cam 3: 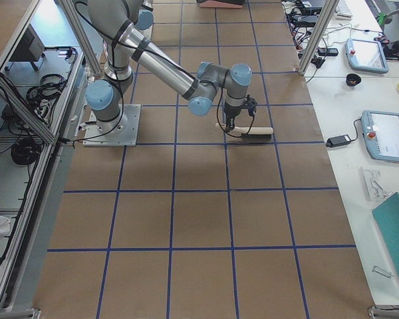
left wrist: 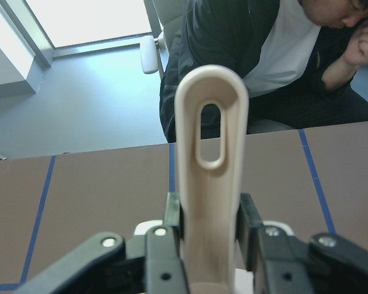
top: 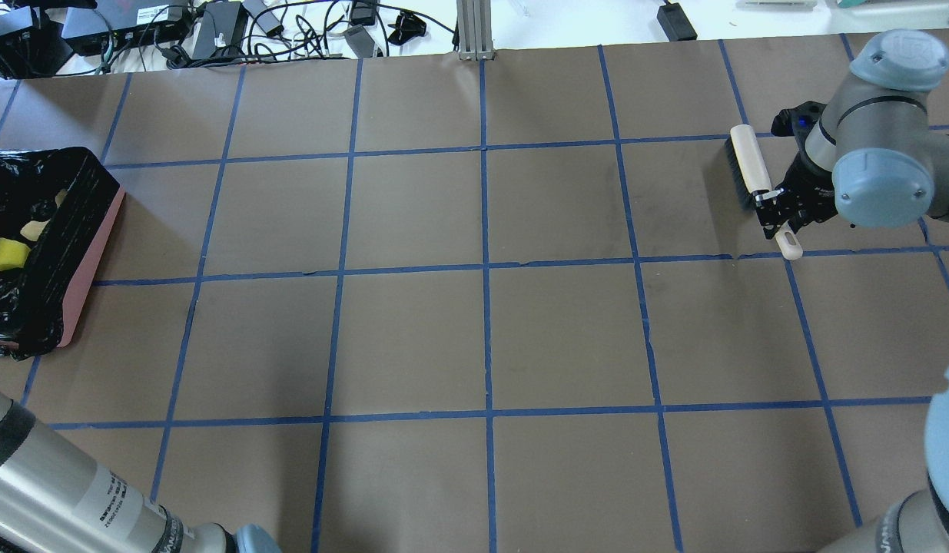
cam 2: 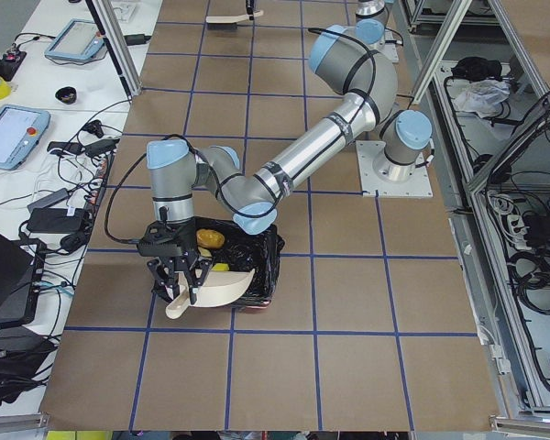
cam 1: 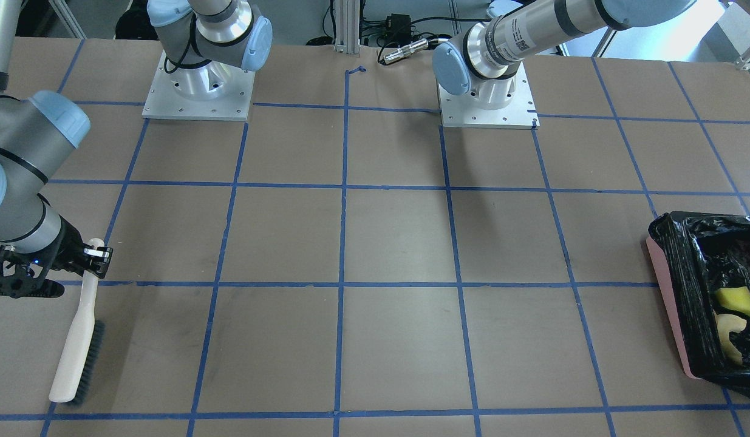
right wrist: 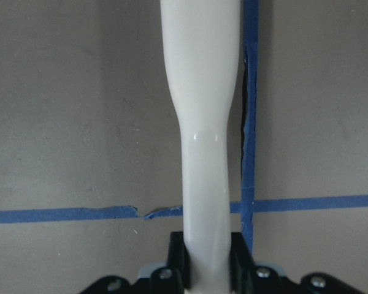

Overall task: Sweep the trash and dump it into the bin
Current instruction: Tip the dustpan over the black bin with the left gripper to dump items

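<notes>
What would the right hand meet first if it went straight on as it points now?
Most likely the table: the right hand points down at it, shut on the brush, with nothing else between.

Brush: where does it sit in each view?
Front-facing: brush lower left.
Overhead: upper right.
Exterior left: tiny, top edge.
Exterior right: centre.
Left wrist: absent; dustpan handle instead.
Right wrist: handle, centre.
Landmark: right gripper clamping its handle.
</notes>
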Controlling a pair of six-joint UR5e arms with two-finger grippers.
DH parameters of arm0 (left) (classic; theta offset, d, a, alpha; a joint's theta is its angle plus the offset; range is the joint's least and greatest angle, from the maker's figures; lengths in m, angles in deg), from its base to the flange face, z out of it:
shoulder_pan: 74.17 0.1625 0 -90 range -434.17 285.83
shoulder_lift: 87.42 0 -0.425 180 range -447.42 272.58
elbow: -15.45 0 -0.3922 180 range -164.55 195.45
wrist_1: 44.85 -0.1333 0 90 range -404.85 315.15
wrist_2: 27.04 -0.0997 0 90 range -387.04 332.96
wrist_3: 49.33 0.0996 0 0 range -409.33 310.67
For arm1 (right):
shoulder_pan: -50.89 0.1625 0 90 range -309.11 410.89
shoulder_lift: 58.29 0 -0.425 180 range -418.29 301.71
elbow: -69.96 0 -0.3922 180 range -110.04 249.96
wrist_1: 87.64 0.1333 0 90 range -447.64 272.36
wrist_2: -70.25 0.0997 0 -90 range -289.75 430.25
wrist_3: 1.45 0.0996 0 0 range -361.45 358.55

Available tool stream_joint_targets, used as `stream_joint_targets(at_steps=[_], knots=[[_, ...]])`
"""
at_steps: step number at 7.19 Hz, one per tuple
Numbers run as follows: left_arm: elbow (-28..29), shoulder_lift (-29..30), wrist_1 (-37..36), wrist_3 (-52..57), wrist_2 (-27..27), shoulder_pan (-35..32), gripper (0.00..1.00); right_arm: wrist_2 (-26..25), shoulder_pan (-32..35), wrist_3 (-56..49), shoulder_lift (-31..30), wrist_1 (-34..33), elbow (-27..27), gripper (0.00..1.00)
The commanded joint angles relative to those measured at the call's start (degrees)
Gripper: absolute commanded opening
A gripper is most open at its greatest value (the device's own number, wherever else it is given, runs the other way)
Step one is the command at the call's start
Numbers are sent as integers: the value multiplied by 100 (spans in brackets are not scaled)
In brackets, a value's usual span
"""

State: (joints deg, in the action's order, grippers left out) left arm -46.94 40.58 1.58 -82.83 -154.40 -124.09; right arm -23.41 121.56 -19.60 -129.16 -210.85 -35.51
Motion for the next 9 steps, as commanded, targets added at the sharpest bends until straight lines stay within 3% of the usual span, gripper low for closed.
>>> stream_joint_targets(at_steps=[1, 5, 6, 8, 9], knots=[[69, -195, 390, 185, 132, -9, 0, -3, 0, -13, 3, -19, 0, 38], [631, -582, 1603, 143, 789, -61, 0, -3, 0, 13, -14, -62, 0, 59], [640, -679, 2024, 56, 853, -218, 0, -3, 0, 4, -32, -97, 17, 67], [632, -881, 2770, 28, 906, -631, 0, 6, 0, -241, -180, -237, 114, 99], [606, -969, 3201, -250, 1219, -877, 0, 119, 0, -224, -329, -230, 114, 100]])
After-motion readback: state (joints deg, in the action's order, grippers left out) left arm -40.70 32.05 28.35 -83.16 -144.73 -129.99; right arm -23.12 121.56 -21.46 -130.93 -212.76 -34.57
